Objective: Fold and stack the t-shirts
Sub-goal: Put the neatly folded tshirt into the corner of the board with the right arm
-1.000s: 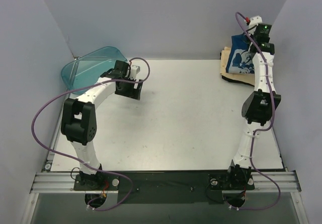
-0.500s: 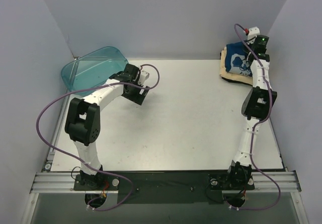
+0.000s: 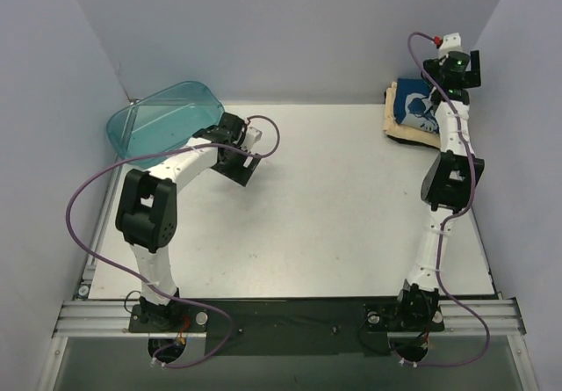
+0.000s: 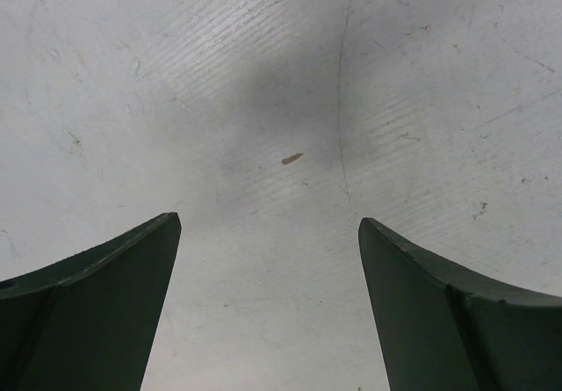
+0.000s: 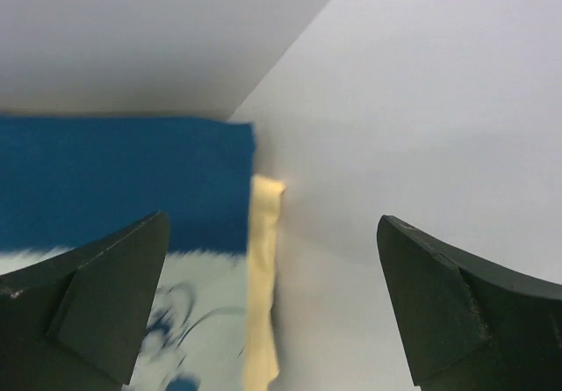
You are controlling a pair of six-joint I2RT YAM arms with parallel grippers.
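Note:
The t-shirts lie stacked in the far right corner. The navy blue one [image 3: 413, 107] with a white graphic is on top, a tan one [image 3: 395, 126] sticks out under it, and a dark edge [image 3: 414, 141] shows at the bottom. My right gripper [image 3: 457, 66] hangs open just above the stack's far right end, holding nothing. In the right wrist view its jaws [image 5: 272, 218] stand wide over the navy shirt [image 5: 123, 176] and the tan edge [image 5: 262, 277]. My left gripper [image 3: 242, 157] is open low over the bare table [image 4: 263, 101], fingertips [image 4: 269, 220] wide apart.
A translucent teal tub [image 3: 162, 126] lies tipped at the table's far left, just behind my left arm. Grey walls close in the back and both sides. The stack presses against the right wall [image 5: 421, 127].
My right gripper has opened, let go of the navy shirt and moved toward the back wall. The shirt now rests flatter on the stack. My left gripper shifted slightly toward the front.

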